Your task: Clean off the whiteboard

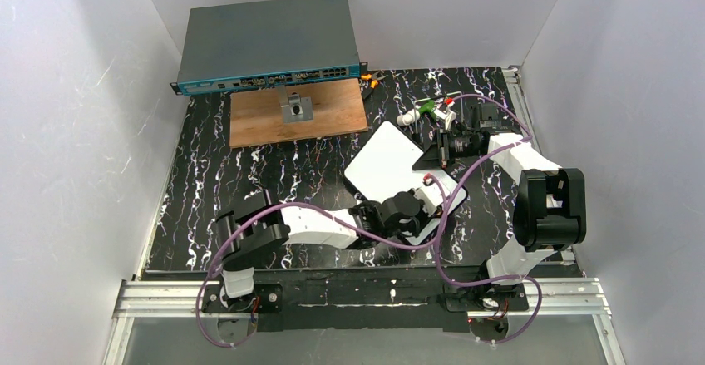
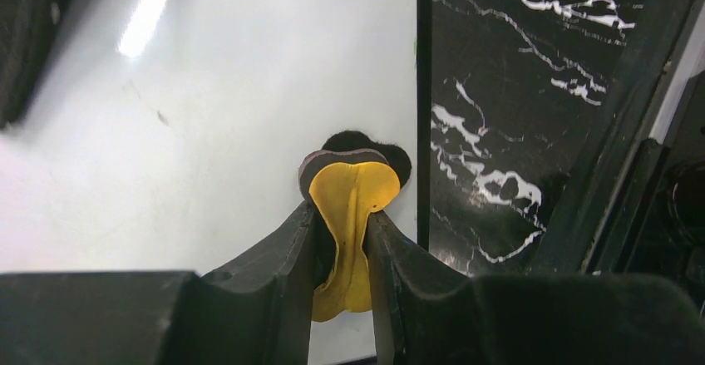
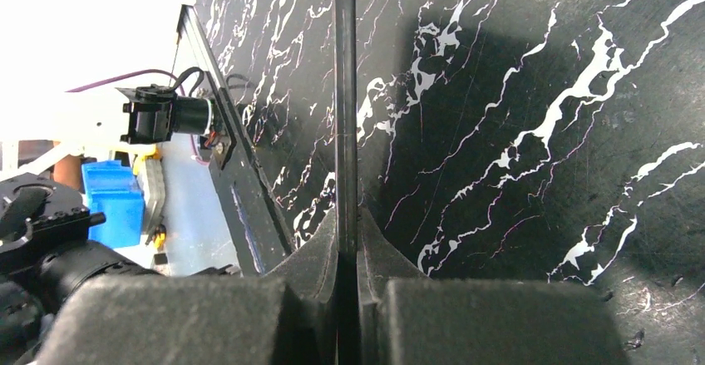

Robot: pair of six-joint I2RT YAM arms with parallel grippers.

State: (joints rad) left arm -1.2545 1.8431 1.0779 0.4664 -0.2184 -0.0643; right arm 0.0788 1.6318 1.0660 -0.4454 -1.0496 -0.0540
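1. Left tool (image 2: pixel 342 215): closed on a yellow eraser (image 2: pixel 353 186), which is clamped between both fingers with its dark felt face forward. The felt touches the whiteboard (image 2: pixel 208 115) just beside the board's dark rim, at the right of the left wrist view.
2. Right tool (image 3: pixel 347 228): closed on a thin dark edge that runs straight up between its fingers. Judge this edge to be the whiteboard rim. The top view shows this tool at the board's far right edge, apparently steadying it.
3. Whiteboard: it is held skewed above the black marbled table (image 2: pixel 515 91), between the 2 arms and well apart from the wooden board (image 1: pixel 295 114).
4. Progress: the visible surface reads white, with no handwriting. Only a few faint specks show near the eraser. Treat the task as nearly done. The left arm hides the near part of the board in the top view, so you cannot confirm that part.
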